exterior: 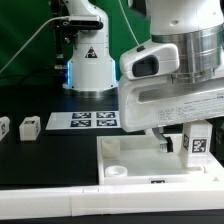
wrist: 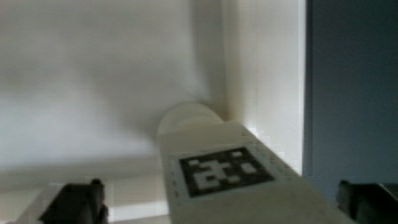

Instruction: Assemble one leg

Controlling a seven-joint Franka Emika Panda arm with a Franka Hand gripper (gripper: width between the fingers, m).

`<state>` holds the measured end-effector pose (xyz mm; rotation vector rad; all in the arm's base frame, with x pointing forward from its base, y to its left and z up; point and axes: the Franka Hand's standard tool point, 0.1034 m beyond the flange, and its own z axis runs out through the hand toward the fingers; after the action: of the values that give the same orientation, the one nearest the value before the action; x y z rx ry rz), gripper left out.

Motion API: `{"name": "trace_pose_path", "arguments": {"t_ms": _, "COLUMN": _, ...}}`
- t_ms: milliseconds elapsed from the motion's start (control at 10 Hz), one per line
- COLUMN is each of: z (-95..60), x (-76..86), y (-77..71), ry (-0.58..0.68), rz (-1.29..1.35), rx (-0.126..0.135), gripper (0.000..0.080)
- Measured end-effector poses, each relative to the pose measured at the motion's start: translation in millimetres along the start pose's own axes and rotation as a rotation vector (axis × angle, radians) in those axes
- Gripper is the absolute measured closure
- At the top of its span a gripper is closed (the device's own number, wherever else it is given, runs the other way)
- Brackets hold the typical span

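The small white plastic block-shaped leg [exterior: 197, 142] with a black-and-white tag stands upright, long axis vertical, its rounded end pointing down in a corner of the large white square tray [exterior: 132, 152], between the gripper's [wrist: 217, 202] dark fingers [wrist: 71, 203]; whether they clamp it cannot be told, and the bare black table [exterior: 40, 160] lies open beside the tray's edge.

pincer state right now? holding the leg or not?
Pincer: open, straddling the leg, with a gap on each side; not gripping it.
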<state>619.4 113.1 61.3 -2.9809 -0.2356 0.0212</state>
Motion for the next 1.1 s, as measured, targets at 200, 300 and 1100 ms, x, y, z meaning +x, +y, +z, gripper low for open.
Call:
{"name": "trace_pose_path", "arguments": {"t_ms": 200, "z": 0.9, "x": -0.1, "y": 1.9, "ry": 0.0, "rz": -0.059, "rx": -0.002, "gripper": 0.015}}
{"name": "trace_pose_path", "arguments": {"t_ms": 300, "z": 1.1, "x": -0.2, "y": 1.8, "ry": 0.0, "rz": -0.032, "rx": -0.002, "gripper": 0.015}}
{"name": "trace_pose_path", "arguments": {"t_ms": 1100, "z": 2.7, "x": 0.4, "y": 0.0, "ry": -0.003, "rz": 0.588, "rx": 0.019, "gripper": 0.0532}}
